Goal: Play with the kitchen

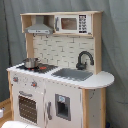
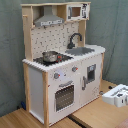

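Right of the kitchen (image 2: pixel 60 60), low, sits the end effector (image 2: pixel 120 95).

The kitchen (image 2: pixel 62 75) stands on a wooden floor (image 2: pixel 20 120)

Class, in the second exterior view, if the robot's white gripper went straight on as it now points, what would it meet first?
Probably the lower front of the large white and light-wood toy kitchen; the gripper seems aimed towards the second exterior view's left, but depth is unclear.
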